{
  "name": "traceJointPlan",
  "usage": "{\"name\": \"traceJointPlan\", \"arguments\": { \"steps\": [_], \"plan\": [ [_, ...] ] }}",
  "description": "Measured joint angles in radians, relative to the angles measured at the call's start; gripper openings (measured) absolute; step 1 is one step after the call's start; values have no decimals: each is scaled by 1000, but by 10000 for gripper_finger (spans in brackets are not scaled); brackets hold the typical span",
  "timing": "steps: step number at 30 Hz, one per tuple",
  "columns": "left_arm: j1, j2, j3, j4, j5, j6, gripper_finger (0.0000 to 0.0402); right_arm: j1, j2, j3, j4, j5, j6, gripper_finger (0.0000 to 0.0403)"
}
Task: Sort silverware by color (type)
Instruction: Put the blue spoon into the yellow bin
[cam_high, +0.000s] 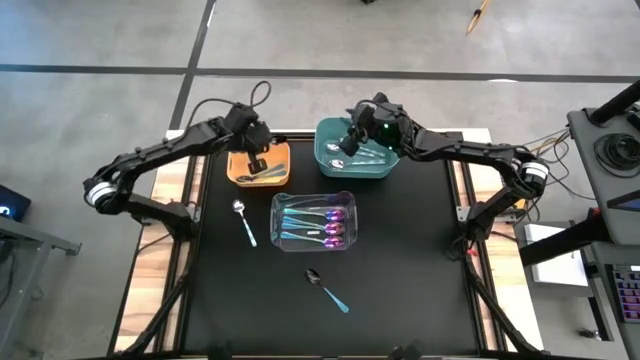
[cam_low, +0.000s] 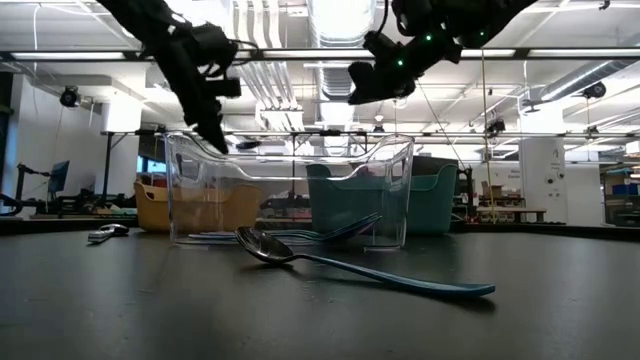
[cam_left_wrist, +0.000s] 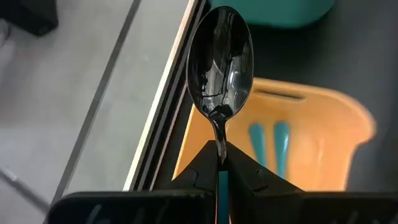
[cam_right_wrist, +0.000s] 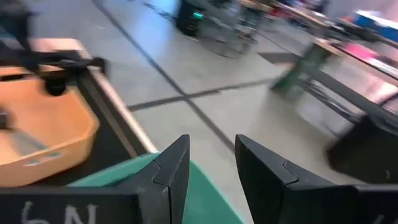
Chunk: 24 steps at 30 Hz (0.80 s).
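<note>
My left gripper (cam_high: 255, 160) hangs over the orange bin (cam_high: 280, 152), shut on a black-bowled spoon (cam_left_wrist: 221, 62) with a teal handle. More teal handles (cam_left_wrist: 273, 143) lie in that bin. My right gripper (cam_right_wrist: 211, 168) is open above the teal bin (cam_high: 355, 168), which holds spoons. The clear bin (cam_high: 315, 222) holds several iridescent spoons. A silver-bowled spoon (cam_high: 243, 220) lies flat on the table left of the clear bin. A dark-bowled spoon (cam_high: 325, 288) lies flat nearer the front edge. My left gripper pinches the black-bowled spoon between its two fingers at the neck (cam_left_wrist: 219, 149), just below the bowl. The teal handle runs back between the fingers, so the spoon lies along them. The bowl sticks out past the fingertips, lifted clear above the orange bin.
The three bins stand close together at the far half of the black table (cam_high: 400, 280). The dark spoon (cam_low: 265, 245) lies in front of the clear bin (cam_low: 290, 190) in the low view. Wooden strips edge the table on both sides.
</note>
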<state>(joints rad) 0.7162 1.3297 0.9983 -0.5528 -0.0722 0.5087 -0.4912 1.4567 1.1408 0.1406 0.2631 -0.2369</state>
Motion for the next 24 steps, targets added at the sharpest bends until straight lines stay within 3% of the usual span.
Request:
{"name": "traceJointPlan", "arguments": {
  "steps": [9,17,24],
  "plan": [
    [2,-71,-50,180,22,-10,0,-71,21,0,140,-332,10,118],
    [4,-142,-197,436,24,-24,0,-93,99,0,327,-403,44,118],
    [-1,-182,-338,865,37,-103,0,-92,173,0,506,-529,206,118]
  ]
}}
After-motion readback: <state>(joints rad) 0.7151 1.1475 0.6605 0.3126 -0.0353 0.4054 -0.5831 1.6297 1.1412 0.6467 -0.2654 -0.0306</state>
